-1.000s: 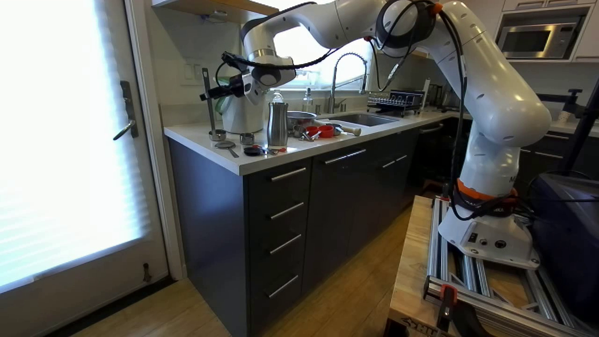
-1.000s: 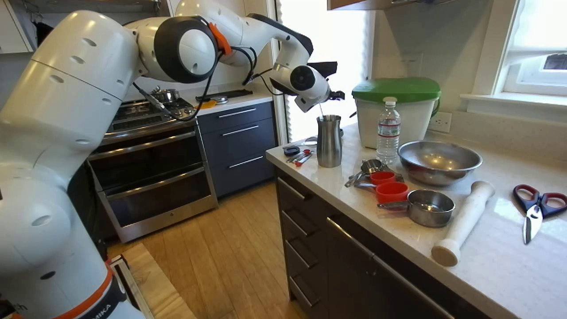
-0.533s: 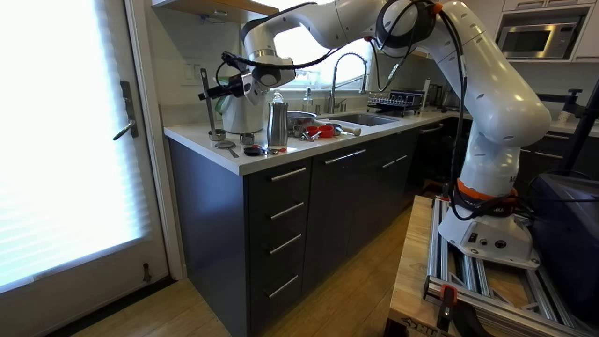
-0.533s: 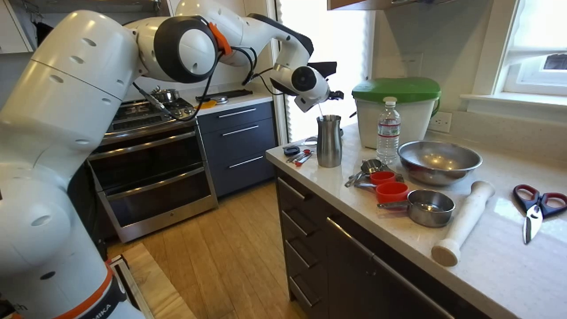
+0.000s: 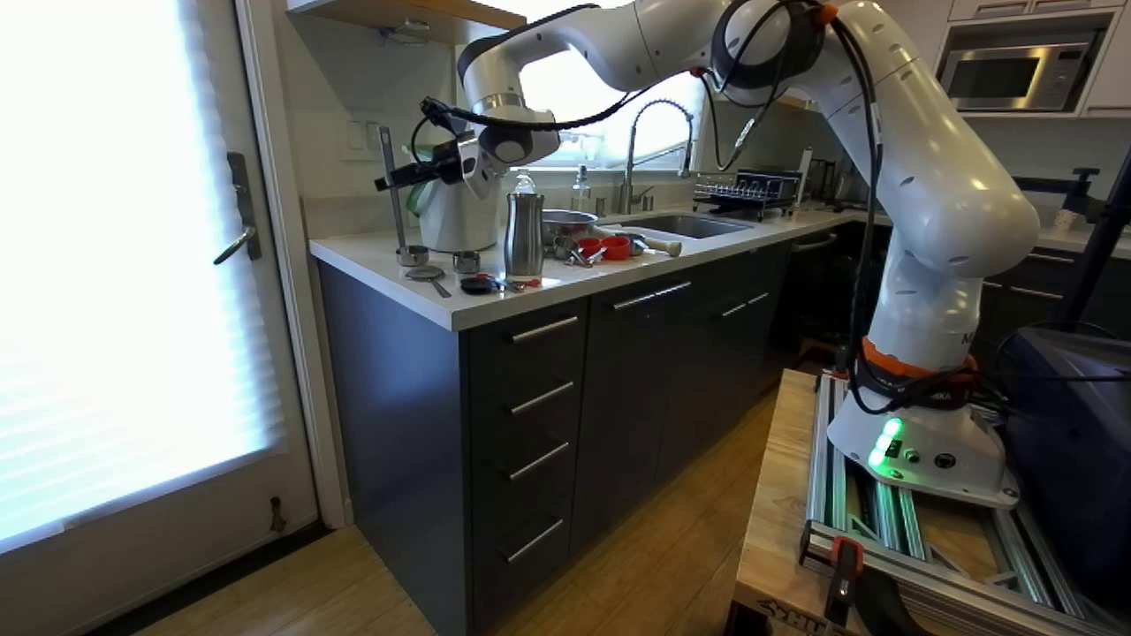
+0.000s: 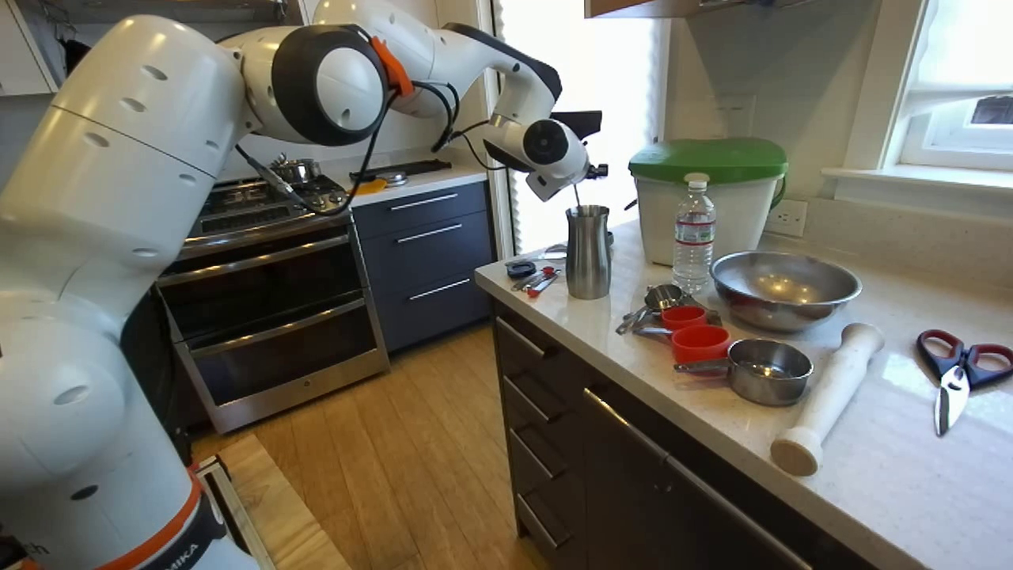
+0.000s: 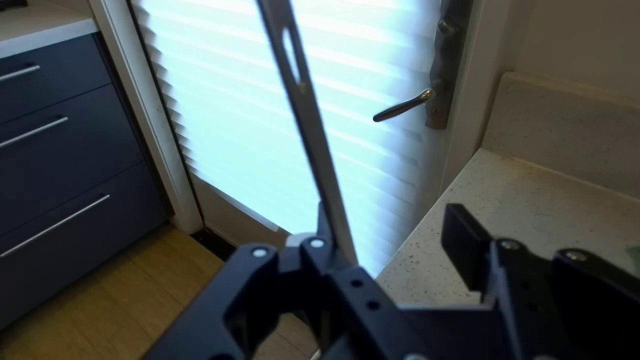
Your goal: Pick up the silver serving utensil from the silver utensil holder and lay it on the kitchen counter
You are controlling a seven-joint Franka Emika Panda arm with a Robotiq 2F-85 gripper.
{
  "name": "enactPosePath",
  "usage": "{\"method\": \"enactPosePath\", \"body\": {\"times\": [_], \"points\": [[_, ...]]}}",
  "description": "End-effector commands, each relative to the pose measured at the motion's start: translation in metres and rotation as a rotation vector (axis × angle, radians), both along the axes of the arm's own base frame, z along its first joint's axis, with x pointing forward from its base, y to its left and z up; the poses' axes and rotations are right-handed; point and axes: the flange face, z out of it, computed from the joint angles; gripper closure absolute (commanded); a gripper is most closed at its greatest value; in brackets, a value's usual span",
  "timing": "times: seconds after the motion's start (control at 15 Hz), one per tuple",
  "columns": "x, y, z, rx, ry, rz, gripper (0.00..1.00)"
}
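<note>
The silver serving utensil (image 5: 399,221) leans slightly off vertical at the counter's door end. Its lower end meets a small round silver cup shape; whether that is its own head I cannot tell. The silver utensil holder (image 5: 525,234) stands upright nearer the front, in an exterior view apart from the utensil. Elsewhere, the thin handle (image 6: 577,195) shows just above the holder's rim. In the wrist view my gripper (image 7: 392,235) is open, with the handle (image 7: 319,150) passing close by its left finger and the right finger (image 7: 465,245) well apart. The kitchen counter (image 7: 550,185) lies beneath.
Close by my gripper stands a white bin with a green lid (image 6: 708,162). A water bottle (image 6: 694,245), steel bowl (image 6: 783,297) and red measuring cups (image 6: 700,342) share the counter. A slotted spoon (image 5: 427,274) lies near its end edge. The door's handle (image 7: 404,106) is beyond.
My jaws have drawn partly together. The utensil has shifted very slightly, while the arm has barely moved. Green lights now glow on the arm's base.
</note>
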Motion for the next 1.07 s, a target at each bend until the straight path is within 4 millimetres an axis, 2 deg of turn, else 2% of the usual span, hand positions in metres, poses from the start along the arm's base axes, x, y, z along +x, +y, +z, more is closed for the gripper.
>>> {"method": "enactPosePath", "body": {"times": [0.0, 0.2, 0.27, 0.73, 1.0], "points": [[-0.009, -0.005, 0.001, 0.008, 0.013, 0.017, 0.73], [-0.01, -0.005, 0.003, 0.002, 0.012, 0.017, 0.96], [-0.01, -0.005, 0.004, 0.0, 0.013, 0.017, 0.99], [-0.014, 0.001, 0.006, -0.045, 0.012, 0.091, 0.99], [-0.012, 0.011, 0.006, -0.199, -0.016, 0.222, 0.99]]}}
